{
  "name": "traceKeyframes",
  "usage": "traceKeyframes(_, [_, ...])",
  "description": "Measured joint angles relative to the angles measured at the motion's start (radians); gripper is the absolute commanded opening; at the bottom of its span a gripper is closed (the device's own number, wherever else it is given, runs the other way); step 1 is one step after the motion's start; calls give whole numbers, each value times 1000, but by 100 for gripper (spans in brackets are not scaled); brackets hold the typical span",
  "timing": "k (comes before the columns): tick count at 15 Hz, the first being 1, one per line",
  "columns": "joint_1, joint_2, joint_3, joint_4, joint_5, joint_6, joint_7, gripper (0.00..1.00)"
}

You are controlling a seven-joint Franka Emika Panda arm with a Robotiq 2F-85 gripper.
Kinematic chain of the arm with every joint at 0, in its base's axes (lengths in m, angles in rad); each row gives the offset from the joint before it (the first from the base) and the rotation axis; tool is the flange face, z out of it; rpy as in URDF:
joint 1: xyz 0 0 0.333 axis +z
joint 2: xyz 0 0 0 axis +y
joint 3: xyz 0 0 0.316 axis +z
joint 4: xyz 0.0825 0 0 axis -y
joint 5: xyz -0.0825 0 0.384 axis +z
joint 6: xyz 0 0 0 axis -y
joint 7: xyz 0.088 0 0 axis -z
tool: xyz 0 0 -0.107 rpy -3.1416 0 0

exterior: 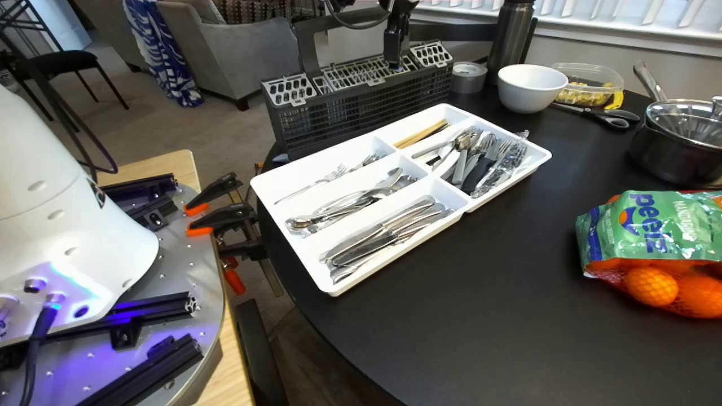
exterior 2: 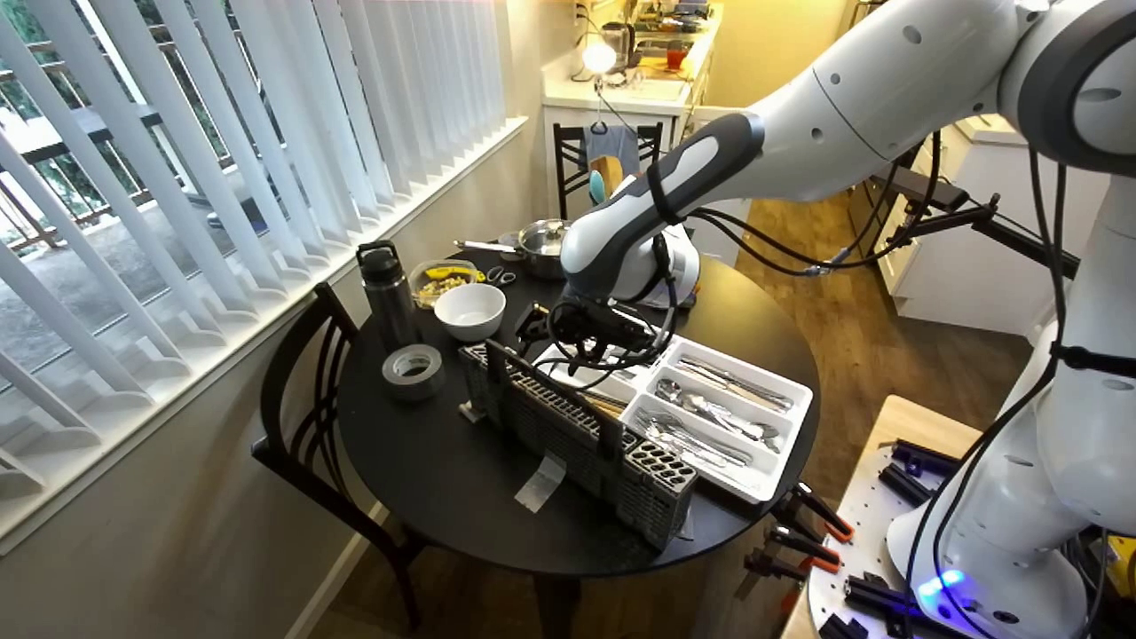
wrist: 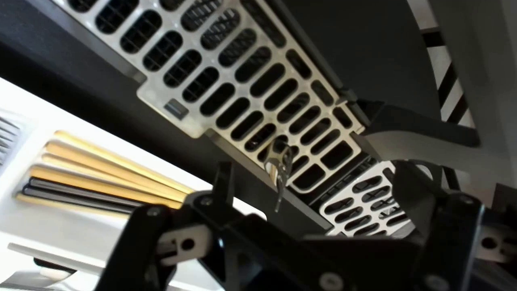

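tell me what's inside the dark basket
At least one metal utensil pokes up from the basket through its slotted lid. The lid covers the utensil's lower end and most of the inside; what else is in there, I can't tell.

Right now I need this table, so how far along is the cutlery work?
If cutlery belongs in the white plastic tray, the silver metal forks, spoons and knives sorted there look done. In hand: nothing; the black end effector stands open over the grey slotted plastic basket. Left, likely: the shiny metal utensil poking from that basket. Anything deeper is unclear.
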Motion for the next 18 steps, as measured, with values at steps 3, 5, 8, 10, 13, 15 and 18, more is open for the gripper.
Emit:
traceKeyframes(3, [0, -2, 0, -1, 16, 1, 2, 100])
traceKeyframes(5, [0, -2, 0, -5, 18, 1, 4, 74])
traceKeyframes(8, [0, -2, 0, -9, 18, 1, 4, 54])
traceKeyframes(10, [0, -3, 0, -9, 18, 1, 4, 41])
traceKeyframes(13, [0, -3, 0, -9, 18, 1, 4, 22])
traceKeyframes(15, [1, -4, 1, -9, 18, 1, 4, 9])
traceKeyframes(18, [1, -5, 0, -9, 18, 1, 4, 1])
